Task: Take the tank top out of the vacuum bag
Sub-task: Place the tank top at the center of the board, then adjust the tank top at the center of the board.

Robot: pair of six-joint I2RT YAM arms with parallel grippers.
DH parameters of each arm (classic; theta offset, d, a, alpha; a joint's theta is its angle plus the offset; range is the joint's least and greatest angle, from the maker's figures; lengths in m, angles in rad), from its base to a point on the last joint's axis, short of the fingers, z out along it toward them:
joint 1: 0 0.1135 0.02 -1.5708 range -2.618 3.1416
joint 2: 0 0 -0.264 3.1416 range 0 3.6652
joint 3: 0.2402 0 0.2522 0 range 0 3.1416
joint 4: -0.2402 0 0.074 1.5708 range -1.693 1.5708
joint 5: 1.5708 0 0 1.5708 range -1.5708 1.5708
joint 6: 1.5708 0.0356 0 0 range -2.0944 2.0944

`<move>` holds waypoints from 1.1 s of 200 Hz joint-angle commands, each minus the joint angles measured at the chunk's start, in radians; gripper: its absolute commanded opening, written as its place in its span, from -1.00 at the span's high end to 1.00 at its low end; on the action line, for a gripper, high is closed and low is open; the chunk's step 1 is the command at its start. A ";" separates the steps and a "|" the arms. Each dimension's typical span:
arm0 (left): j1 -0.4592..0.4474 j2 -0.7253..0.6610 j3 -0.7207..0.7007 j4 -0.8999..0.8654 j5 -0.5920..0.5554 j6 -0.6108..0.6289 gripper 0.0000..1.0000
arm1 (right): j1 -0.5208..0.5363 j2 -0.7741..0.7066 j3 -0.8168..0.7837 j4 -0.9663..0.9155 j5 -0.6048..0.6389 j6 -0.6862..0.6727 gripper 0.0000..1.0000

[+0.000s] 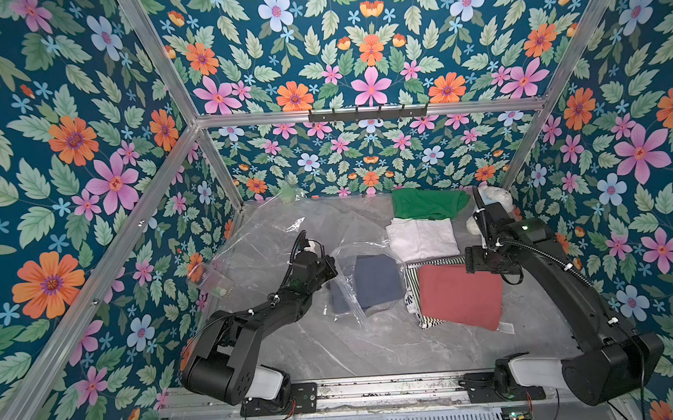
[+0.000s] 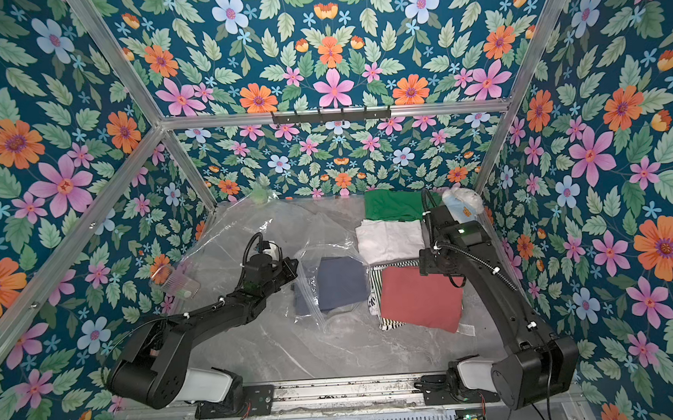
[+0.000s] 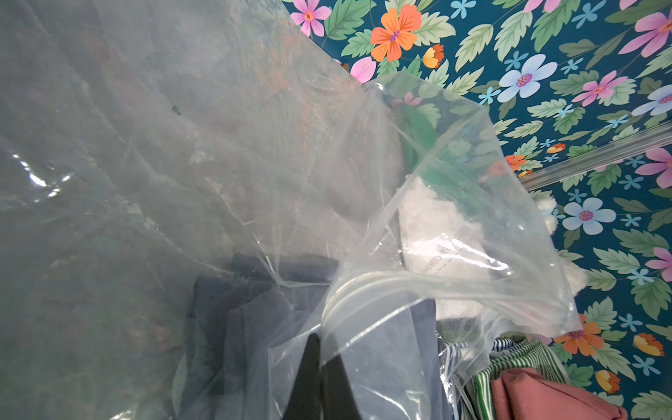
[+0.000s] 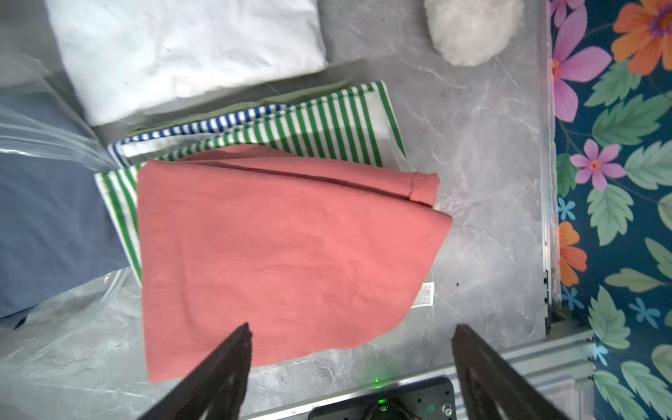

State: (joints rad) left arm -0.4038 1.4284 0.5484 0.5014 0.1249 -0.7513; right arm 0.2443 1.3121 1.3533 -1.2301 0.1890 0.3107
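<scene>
The vacuum bag [image 1: 273, 238] is a big clear crinkled sheet spread over the left and back of the table. My left gripper [image 1: 332, 268] is shut on its plastic edge right by the zip strip [image 3: 363, 283], its black fingertips [image 3: 312, 349] pressed together on the film and lifting the mouth. A folded navy garment [image 1: 374, 280] lies inside the bag. The salmon-red folded garment lies outside the bag on a striped pile. My right gripper [image 4: 352, 329] moves high above the salmon-red garment, open wide and empty.
Striped garments [image 1: 414, 290] lie under the salmon-red garment. A white folded garment [image 1: 421, 238] and a green one [image 1: 425, 202] lie behind them, with a white plush toy [image 1: 492, 197] in the back right corner. A clear plastic tub [image 1: 210, 281] stands at the left wall.
</scene>
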 commanded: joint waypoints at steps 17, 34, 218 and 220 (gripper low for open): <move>0.001 0.002 0.005 0.018 -0.008 0.006 1.00 | 0.146 0.093 0.008 0.086 -0.070 0.034 -0.72; 0.002 -0.003 0.004 0.014 -0.012 0.009 1.00 | 0.210 0.164 0.018 0.109 -0.068 0.060 -0.65; 0.006 -0.019 -0.013 0.005 -0.030 0.021 1.00 | 0.384 0.657 0.218 -0.058 0.187 0.116 0.25; 0.005 -0.019 -0.012 0.005 -0.031 0.021 1.00 | 0.385 0.654 0.217 -0.056 0.186 0.116 0.30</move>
State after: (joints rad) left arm -0.4000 1.4151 0.5373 0.5011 0.1093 -0.7330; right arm 0.6220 1.9976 1.5730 -1.2247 0.3130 0.4000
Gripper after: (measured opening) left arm 0.048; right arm 0.446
